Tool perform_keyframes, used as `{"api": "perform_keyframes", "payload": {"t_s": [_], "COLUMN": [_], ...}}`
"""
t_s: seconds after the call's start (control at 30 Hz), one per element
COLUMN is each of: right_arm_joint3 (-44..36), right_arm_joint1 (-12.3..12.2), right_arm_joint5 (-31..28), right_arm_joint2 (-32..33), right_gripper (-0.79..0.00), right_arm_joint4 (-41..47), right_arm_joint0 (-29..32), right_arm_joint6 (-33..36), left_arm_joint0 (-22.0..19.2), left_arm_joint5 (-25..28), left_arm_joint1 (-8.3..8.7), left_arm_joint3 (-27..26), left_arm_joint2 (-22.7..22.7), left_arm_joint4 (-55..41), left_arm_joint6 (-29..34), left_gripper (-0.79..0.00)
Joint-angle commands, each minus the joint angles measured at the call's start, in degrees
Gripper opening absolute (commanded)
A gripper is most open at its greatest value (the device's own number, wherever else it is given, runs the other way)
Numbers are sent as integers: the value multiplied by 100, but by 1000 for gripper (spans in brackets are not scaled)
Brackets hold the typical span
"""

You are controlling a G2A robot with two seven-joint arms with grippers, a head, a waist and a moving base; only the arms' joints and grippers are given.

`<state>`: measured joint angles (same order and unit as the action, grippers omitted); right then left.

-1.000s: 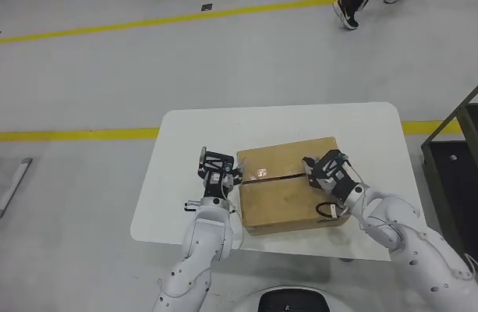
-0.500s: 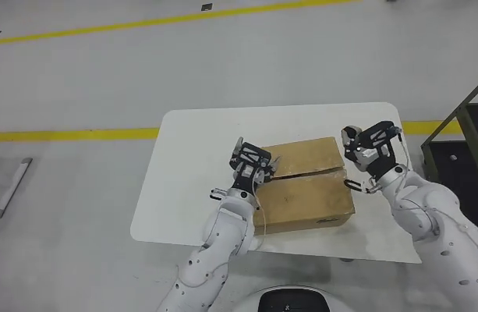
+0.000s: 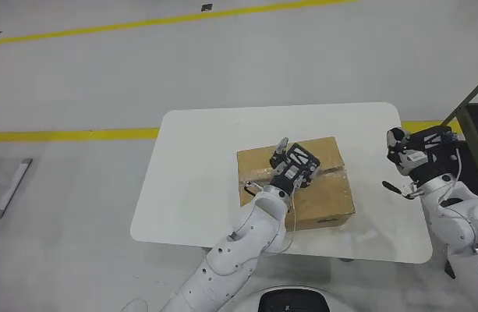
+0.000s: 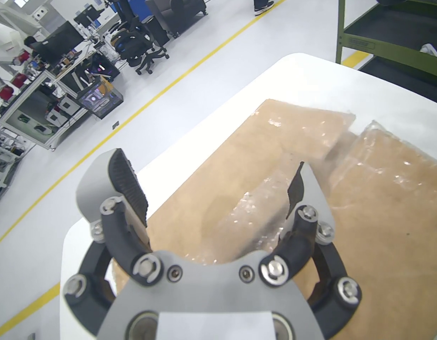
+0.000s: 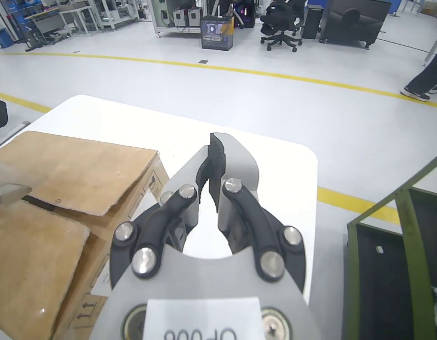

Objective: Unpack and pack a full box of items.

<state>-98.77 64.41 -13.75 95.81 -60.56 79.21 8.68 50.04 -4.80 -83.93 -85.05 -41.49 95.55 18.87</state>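
Box [image 3: 332, 199] mid-table [image 3: 192, 171], flaps down. L jaws released, over box top centre. R jaws clenched, empty, right of box near table edge.

You've got a white round-cornered table [image 3: 192, 156]; one brown cardboard box [image 3: 332, 204] sits on it, right of centre, nearer the near edge.

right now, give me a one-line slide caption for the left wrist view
Open left end effector hovers above the taped cardboard box on the white table.
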Motion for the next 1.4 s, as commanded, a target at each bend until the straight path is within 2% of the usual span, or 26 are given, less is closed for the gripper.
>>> {"api": "perform_keyframes", "payload": {"t_s": [0.0,0.2,0.3,0.33,0.37,0.43,0.47,0.5,0.73,0.87,1.03,1.23,1.33,1.37], "right_arm_joint3": [-10,-5,34,48,61,77,64,69,131,139,95,-286,-409,-343], "right_arm_joint1": [-6,-25,-17,-11,0,11,8,0,-43,-60,-55,-46,-53,-30], "right_arm_joint5": [-26,-181,-313,-356,-403,-501,-617,-726,-1130,-1210,-1208,-888,-942,-817], "right_arm_joint2": [80,278,284,278,266,255,235,234,158,184,173,-100,-376,-523], "right_gripper": [-779,-782,-727,-613,-533,-453,-200,0,0,0,0,0,0,0], "right_arm_joint4": [53,269,701,955,1351,2061,2355,2599,4516,4554,4621,4928,4246,4409], "right_arm_joint0": [48,84,60,42,14,-46,-82,-124,-473,-519,-512,-590,-673,-654], "right_arm_joint6": [5,52,128,208,300,573,786,1001,2366,2513,2449,2540,2565,2472], "left_arm_joint0": [-62,-180,-190,-173,-146,-61,-8,58,695,1169,1623,1868,1883,1889], "left_arm_joint5": [20,-40,-148,-176,-210,-286,-332,-342,-305,-245,-122,-12,1,-1], "left_arm_joint1": [-59,-213,-251,-253,-250,-228,-210,-189,-2,85,146,162,155,149], "left_arm_joint3": [26,14,-113,-176,-260,-456,-561,-670,-1443,-1855,-2159,-2332,-2309,-2292], "left_arm_joint2": [98,233,161,106,25,-188,-320,-441,-1422,-1986,-2392,-2554,-2574,-2579], "left_arm_joint4": [-39,-107,-79,-76,-85,-92,-75,-44,343,321,272,167,93,0], "left_arm_joint6": [-23,-35,-5,28,68,196,274,359,1178,1592,1944,2015,1984,1983], "left_gripper": [0,0,0,0,0,0,0,0,0,0,0,0,0,0]}}
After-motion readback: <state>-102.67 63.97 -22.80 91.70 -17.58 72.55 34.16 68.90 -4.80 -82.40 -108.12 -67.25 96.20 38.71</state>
